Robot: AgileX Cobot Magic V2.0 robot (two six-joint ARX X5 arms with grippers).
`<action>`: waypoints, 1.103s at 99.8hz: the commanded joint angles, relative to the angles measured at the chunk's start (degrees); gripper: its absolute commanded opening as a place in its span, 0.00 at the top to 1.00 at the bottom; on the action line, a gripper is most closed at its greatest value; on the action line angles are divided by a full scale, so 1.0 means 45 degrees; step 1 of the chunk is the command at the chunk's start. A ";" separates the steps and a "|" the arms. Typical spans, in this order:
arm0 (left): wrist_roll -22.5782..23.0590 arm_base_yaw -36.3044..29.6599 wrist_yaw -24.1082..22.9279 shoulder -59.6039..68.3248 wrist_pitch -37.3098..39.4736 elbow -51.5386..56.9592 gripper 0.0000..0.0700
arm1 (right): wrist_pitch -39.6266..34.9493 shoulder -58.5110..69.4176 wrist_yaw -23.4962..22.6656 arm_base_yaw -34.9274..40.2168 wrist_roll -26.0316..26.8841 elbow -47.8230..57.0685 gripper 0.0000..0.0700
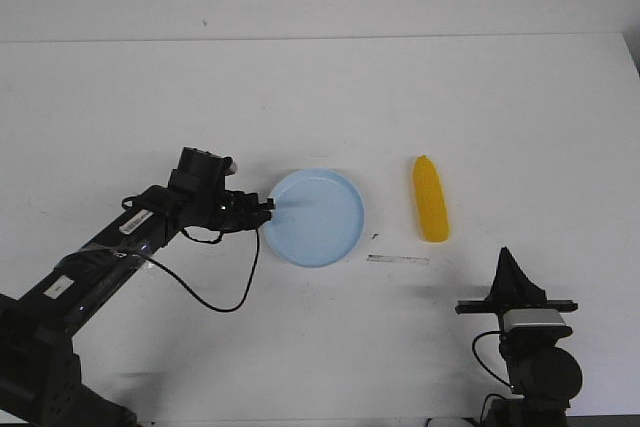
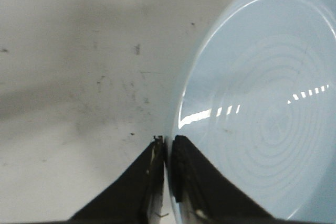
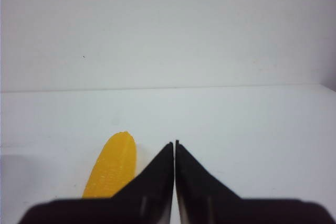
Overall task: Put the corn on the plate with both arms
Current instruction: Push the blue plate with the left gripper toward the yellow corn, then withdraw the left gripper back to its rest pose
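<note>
The pale blue plate [image 1: 315,217] is held up over the middle of the white table. My left gripper [image 1: 268,209] is shut on the plate's left rim [image 2: 176,129], one finger outside the rim and one inside. The yellow corn [image 1: 431,199] lies on the table to the right of the plate, apart from it, its tapered end pointing away from me. My right gripper [image 1: 508,259] is shut and empty, low at the near right, short of the corn [image 3: 111,166], which lies ahead of its fingers and to their left.
A thin pale strip [image 1: 397,259] lies on the table between plate and corn, nearer to me. The table's far edge [image 1: 320,39] runs across the back, with a wall behind. A loose black cable [image 1: 225,292] hangs from the left arm.
</note>
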 commanded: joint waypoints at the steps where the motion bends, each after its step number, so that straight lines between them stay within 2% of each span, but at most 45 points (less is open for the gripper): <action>1: -0.0651 0.0000 0.0044 0.0529 0.0136 0.0185 1.00 | 0.0126 0.0019 0.0000 0.0029 0.0126 -0.0015 0.99; 32: -0.1151 -0.0189 -0.0087 0.1569 0.0194 0.0180 0.98 | 0.0126 0.0019 0.0000 0.0029 0.0126 -0.0015 0.99; 35: -0.1151 -0.0223 -0.0087 0.1588 0.0189 0.0185 0.94 | 0.0126 0.0019 0.0000 0.0029 0.0126 -0.0015 0.99; 43: -0.1146 -0.0267 -0.0087 0.1593 0.0199 0.0185 0.75 | 0.0126 0.0019 0.0000 0.0029 0.0121 -0.0015 0.99; 48: -0.1137 -0.0267 -0.0087 0.1583 0.0194 0.0185 0.69 | 0.0126 0.0019 0.0000 0.0029 0.0126 -0.0015 0.99; 65: -0.0874 -0.0262 -0.0209 0.1093 0.0199 0.0185 0.69 | 0.0126 0.0019 0.0000 0.0029 0.0126 -0.0015 0.99; 91: -0.0112 0.0301 -0.1637 -0.0845 0.0209 0.0185 0.71 | 0.0126 0.0019 0.0000 0.0029 0.0126 -0.0015 0.99; 100: 0.0539 0.0583 -0.2191 -0.1404 0.0282 0.0175 0.72 | 0.0126 0.0019 0.0000 0.0029 0.0126 -0.0015 0.99; 104: 0.0869 0.0690 -0.2341 -0.1656 0.0359 0.0131 0.75 | 0.0126 0.0019 0.0000 0.0029 0.0126 -0.0015 0.99; 110: 0.1326 0.0884 -0.2438 -0.2064 0.0738 -0.0092 0.86 | 0.0126 0.0019 0.0000 0.0029 0.0126 -0.0015 0.99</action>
